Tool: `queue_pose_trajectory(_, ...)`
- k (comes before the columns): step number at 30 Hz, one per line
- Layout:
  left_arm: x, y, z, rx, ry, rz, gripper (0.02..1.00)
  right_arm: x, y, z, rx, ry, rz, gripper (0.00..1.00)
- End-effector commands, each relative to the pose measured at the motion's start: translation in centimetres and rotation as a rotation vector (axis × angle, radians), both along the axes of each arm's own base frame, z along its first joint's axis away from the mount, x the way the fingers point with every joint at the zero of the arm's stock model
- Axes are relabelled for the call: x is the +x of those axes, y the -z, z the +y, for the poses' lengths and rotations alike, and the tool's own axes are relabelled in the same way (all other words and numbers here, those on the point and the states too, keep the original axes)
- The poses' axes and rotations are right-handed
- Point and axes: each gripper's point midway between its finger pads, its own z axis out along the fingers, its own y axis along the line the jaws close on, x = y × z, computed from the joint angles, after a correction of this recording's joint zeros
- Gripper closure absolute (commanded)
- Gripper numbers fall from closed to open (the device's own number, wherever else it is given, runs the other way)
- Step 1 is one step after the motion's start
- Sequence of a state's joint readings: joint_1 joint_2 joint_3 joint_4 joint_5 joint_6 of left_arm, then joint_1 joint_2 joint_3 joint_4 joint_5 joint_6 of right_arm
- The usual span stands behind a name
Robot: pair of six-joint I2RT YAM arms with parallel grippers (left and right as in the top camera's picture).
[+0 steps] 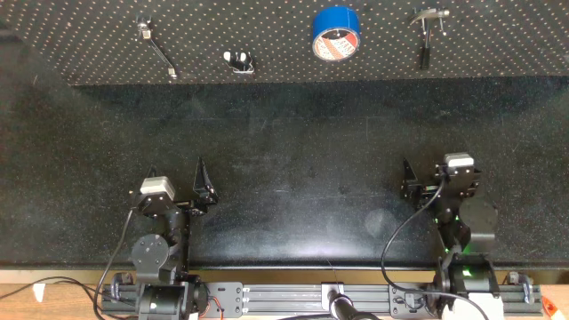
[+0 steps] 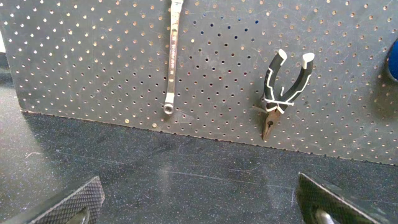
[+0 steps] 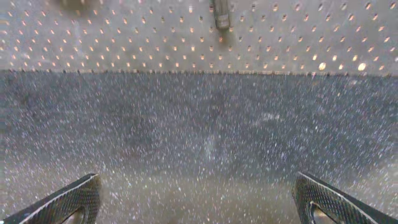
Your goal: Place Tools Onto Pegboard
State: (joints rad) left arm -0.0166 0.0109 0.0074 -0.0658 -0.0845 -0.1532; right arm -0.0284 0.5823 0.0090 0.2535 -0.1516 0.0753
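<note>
The pegboard (image 1: 89, 44) along the far edge holds, left to right, a wrench (image 1: 158, 51), pliers (image 1: 240, 61), a blue tape roll (image 1: 336, 34) and a hammer (image 1: 427, 40); the left gripper (image 2: 199, 202) and right gripper (image 3: 199, 199) sit near, fingers spread, empty.

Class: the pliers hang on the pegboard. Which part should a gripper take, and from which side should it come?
Probably the pliers just above the pivot, where the spread handles converge narrowly enough to span both. Come from the front, square to the pegboard: it backs them flat, and they hang nose down.
</note>
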Motion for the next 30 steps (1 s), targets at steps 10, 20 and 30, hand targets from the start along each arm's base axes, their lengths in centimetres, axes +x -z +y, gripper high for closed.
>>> queue_pose_trajectory(10,0.0,0.1,-0.1,0.013,0.004,0.002,0.023,-2.5,-5.5,0.9,0.018,-0.026,-0.233,0.007)
queue_pose_trajectory(20,0.0,0.1,-0.1,0.013,0.004,0.002,0.023,-2.8,-6.0,2.3,0.028,-0.083,-0.256,0.025)
queue_pose_trajectory(30,0.0,0.1,-0.1,0.013,0.004,0.002,0.023,-2.8,-6.0,2.3,0.028,-0.083,-0.256,0.025)
